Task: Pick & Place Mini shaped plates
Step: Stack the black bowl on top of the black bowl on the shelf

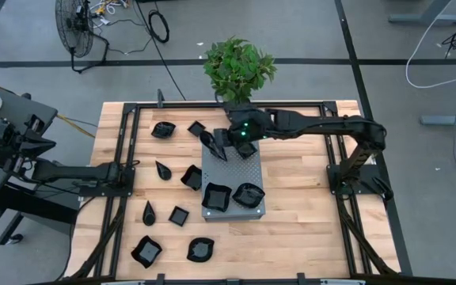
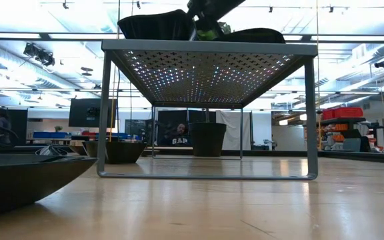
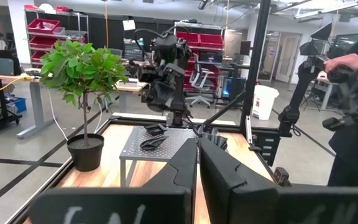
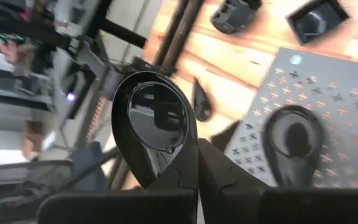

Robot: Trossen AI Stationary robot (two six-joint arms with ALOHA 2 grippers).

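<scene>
Glossy teardrop plate [image 4: 156, 127], unlabelled

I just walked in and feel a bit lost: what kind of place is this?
Most likely a robotics lab or workshop. Two dark robot arms work at a wooden table, one holding a glossy teardrop plate over a perforated grey stand; behind are red storage bins, desks and loose floor cables.

Glossy black plates [image 4: 154, 124]; perforated grey metal stand [image 1: 233, 178]; pale wood table [image 1: 307, 222].
</scene>
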